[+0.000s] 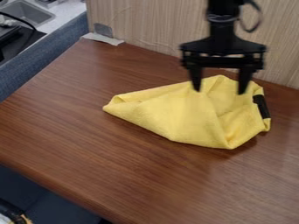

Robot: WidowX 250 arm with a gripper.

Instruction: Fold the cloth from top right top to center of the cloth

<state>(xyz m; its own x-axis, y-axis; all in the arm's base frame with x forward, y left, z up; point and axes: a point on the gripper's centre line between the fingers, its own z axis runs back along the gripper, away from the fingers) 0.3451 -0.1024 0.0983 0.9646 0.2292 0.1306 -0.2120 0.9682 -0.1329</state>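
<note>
The black gripper (220, 89) hangs over the upper right part of the yellow cloth (181, 111), its two fingers apart with nothing held between them. Rumpled and partly folded, the cloth lies on the wooden table, narrowing to a point at its left end. Folds and creases run across its right side, and a black strip (262, 106) shows at its right edge. Whether the fingertips touch the cloth I cannot tell.
A wood-grain panel (152, 26) stands along the table's back edge. Tape with a small grey piece (103, 38) sits at the table's back left corner. Beyond the left edge are a blue side surface and a sink (26, 13).
</note>
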